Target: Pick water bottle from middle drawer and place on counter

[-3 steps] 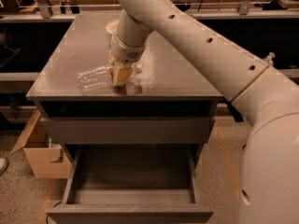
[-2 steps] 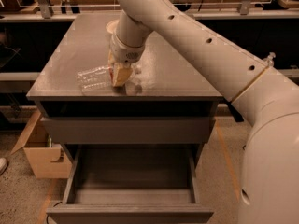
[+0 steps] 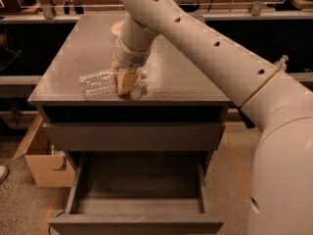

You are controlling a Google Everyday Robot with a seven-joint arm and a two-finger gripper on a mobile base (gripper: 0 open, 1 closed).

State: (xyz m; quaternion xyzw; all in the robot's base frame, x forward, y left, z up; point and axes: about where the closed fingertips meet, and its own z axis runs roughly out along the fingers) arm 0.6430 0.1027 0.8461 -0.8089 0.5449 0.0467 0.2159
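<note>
Only the gripper's fingers are moving since a second ago: the cream-white robot arm [image 3: 205,48] is staying bent over the broad grey counter top [image 3: 186,72], and its tan-padded gripper [image 3: 126,82] is pressing down near the front edge. Its fingers are opening around the clear ribbed plastic water bottle [image 3: 98,83], which is lying on its side on the counter, base pointing left, pale cap poking out to the right. Below, the wide grey middle drawer [image 3: 139,185] is standing pulled out. An open brown cardboard box [image 3: 44,165] is sitting on the floor to the left.
</note>
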